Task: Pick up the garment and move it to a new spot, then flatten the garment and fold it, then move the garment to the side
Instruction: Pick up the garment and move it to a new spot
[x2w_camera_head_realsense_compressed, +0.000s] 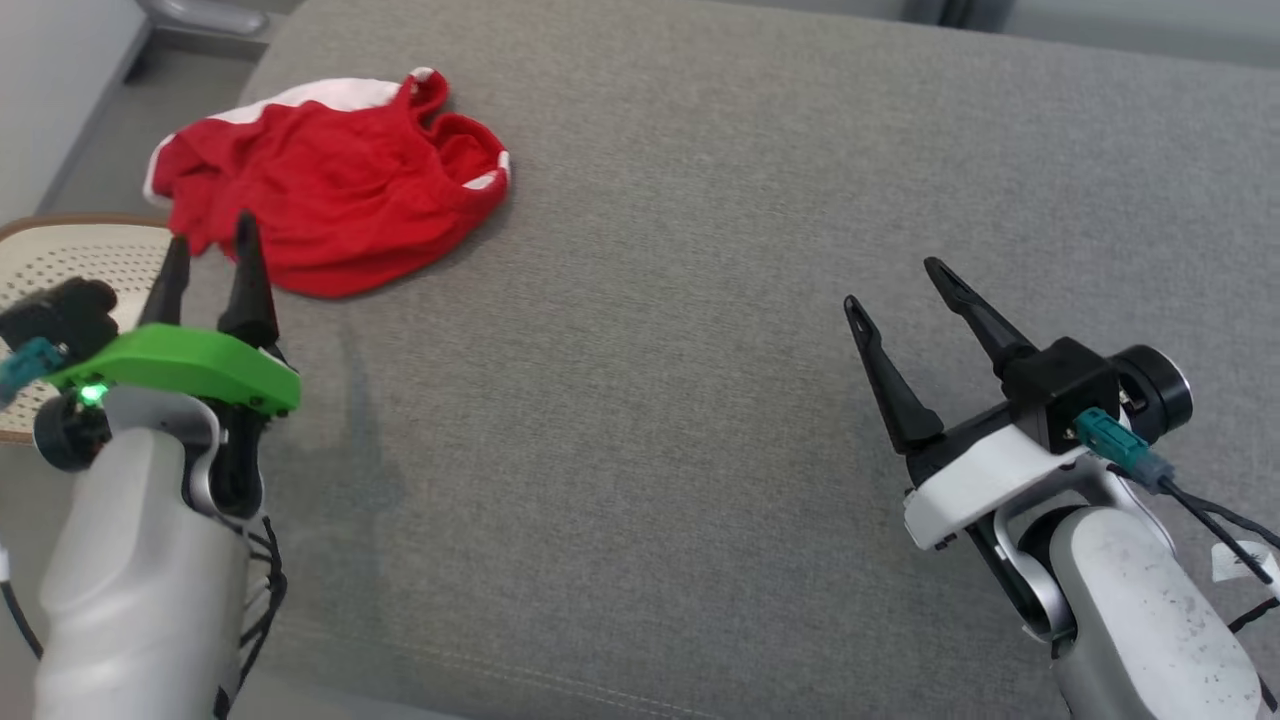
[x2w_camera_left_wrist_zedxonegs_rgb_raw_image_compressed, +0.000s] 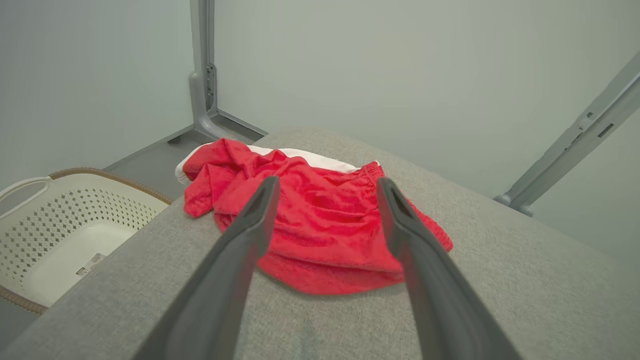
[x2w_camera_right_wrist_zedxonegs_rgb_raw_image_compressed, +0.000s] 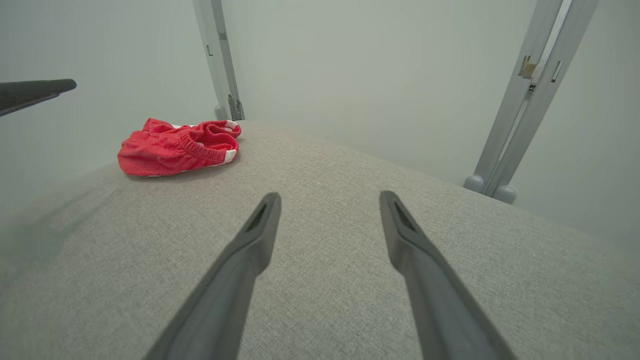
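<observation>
Cream plastic laundry basket (x2w_camera_left_wrist_zedxonegs_rgb_raw_image_compressed: 65, 215) with a brown rim sits just off the left edge of the grey upholstered cushion (x2w_camera_head_realsense_compressed: 650, 400), lower than its top. All I can make out inside is a small sticker (x2w_camera_left_wrist_zedxonegs_rgb_raw_image_compressed: 90, 263) on its bottom, print way too tiny to read. The red garment (x2w_camera_head_realsense_compressed: 330, 190) with white trim is bunched in a heap on the cushion's far left corner, near the basket but not in it. Left end effector (x2w_camera_head_realsense_compressed: 212, 228) hangs right in front of that heap, fingers spread wide, tips just short of the cloth as far as I can tell. Right end effector (x2w_camera_head_realsense_compressed: 891, 281) is way over on the right, also spread wide, above bare cushion and well apart from the garment. Left wrist view gives you the basket's inside and the sticker, while the head view catches just part of its rim and perforated inside. Right wrist view shows the garment's elastic waistband side, plus grey metal posts (x2w_camera_right_wrist_zedxonegs_rgb_raw_image_compressed: 520, 100) against the pale wall and one dark finger of the left end effector poking in at upper left.
</observation>
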